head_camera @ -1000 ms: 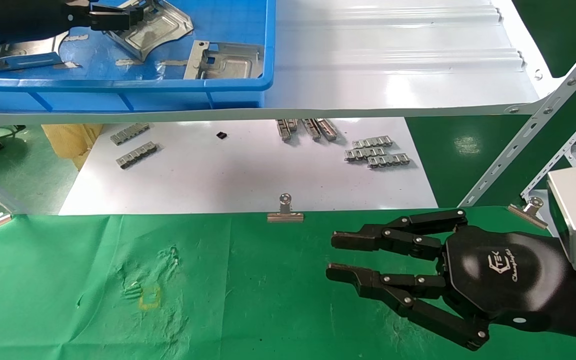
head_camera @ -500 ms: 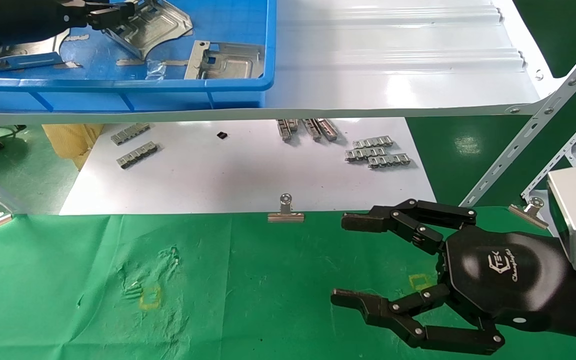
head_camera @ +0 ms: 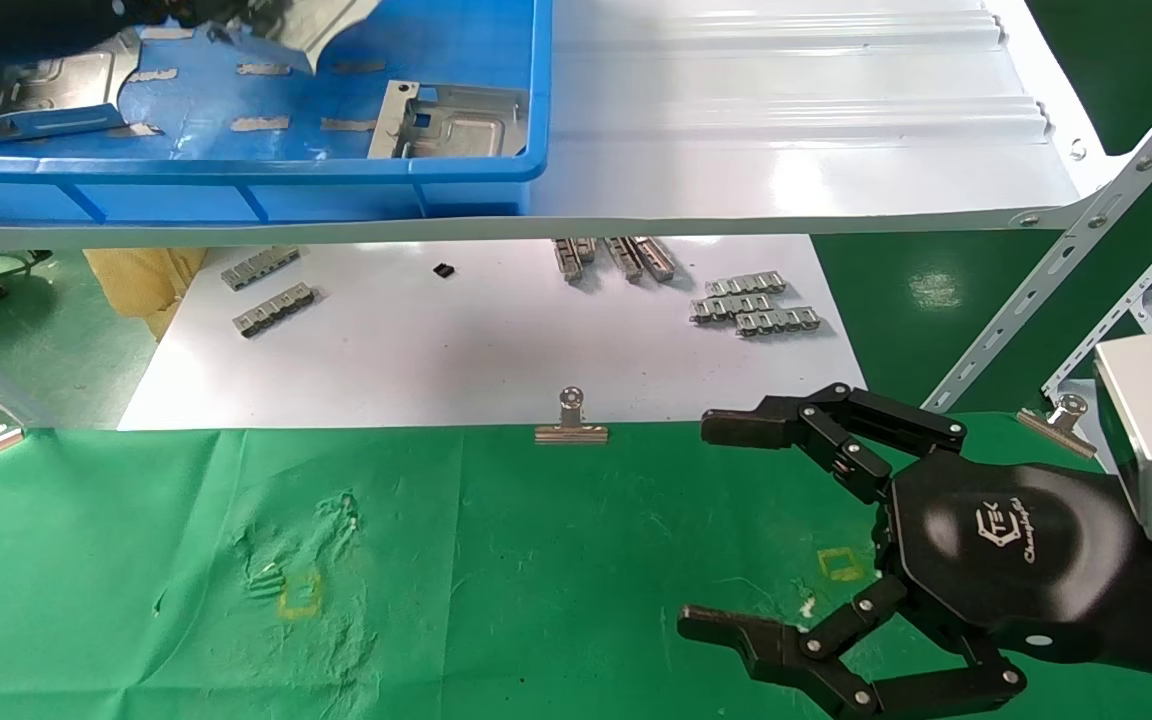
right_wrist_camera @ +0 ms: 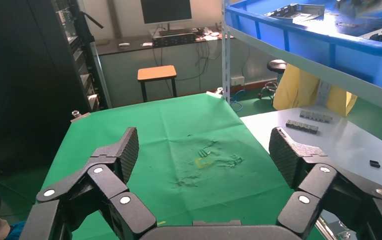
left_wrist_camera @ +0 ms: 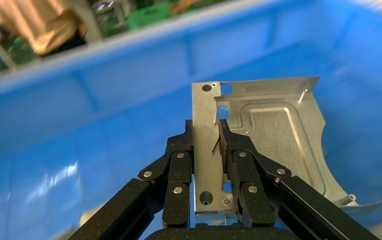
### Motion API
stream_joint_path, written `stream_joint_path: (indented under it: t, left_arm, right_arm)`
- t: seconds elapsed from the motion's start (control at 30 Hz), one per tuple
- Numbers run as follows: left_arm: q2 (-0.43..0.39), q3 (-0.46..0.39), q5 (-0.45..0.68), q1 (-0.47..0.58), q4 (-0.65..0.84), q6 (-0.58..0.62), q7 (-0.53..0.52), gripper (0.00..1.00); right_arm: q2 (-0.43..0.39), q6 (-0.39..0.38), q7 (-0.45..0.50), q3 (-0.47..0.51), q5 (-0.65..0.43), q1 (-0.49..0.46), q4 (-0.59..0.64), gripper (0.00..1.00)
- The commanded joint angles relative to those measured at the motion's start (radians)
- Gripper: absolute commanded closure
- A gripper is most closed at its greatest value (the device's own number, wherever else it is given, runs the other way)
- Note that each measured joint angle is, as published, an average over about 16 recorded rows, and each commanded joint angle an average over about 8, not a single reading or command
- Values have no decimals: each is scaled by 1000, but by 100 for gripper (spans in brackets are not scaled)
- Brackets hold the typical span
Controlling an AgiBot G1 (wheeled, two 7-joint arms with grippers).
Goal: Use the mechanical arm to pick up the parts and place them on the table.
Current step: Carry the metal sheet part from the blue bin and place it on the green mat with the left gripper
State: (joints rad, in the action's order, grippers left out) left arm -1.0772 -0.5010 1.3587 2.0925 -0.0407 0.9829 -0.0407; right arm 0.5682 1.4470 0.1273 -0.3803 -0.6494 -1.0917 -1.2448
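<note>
My left gripper (left_wrist_camera: 206, 132) is shut on the flange of a silver plate (left_wrist_camera: 273, 135) and holds it above the floor of the blue tray (head_camera: 236, 180). In the head view this plate (head_camera: 321, 22) shows at the top edge, with the left gripper (head_camera: 226, 12) mostly cut off. Two more plates lie in the tray, one at the left (head_camera: 36, 95) and one at the right (head_camera: 451, 120). My right gripper (head_camera: 716, 527) is open wide and empty over the right side of the green cloth table (head_camera: 486, 560); it also shows in the right wrist view (right_wrist_camera: 206, 150).
The tray sits on a white shelf (head_camera: 786, 120) with slotted struts (head_camera: 1066, 260) at the right. Below lies a white board (head_camera: 496, 350) with grey linked strips (head_camera: 756, 305). Binder clips (head_camera: 570, 425) hold the cloth's far edge. Yellow squares (head_camera: 298, 595) (head_camera: 842, 564) mark the cloth.
My left gripper has lifted its plate up off the tray floor, toward the top of the head view. My right gripper's fingers have spread from nearly together to wide apart.
</note>
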Motion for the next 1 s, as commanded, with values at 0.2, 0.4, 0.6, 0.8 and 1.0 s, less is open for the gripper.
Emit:
stream_joint_path:
  t: [0.2,0.4,0.6,0.8,1.0]
  left_arm:
    - [72,35,-58,3,-43,266,61,100]
    - [138,65,-113,-30,-72,528,141,100]
    - [194,69,-180,-121,-167,623,208,100]
    - [307,20,-357,-296,-462,628,186,100]
    - [438,-65,-502,-436,-715,613,186,100]
  right_arm:
    - [0,0,0,0,0,0,0,0]
    - [0,0,0,0,0,0,0,0]
    - [0,0,0,0,0,0,0,0]
    - [0,0,0,0,0,0,0,0]
    - [0,0,0,0,0,0,0,0]
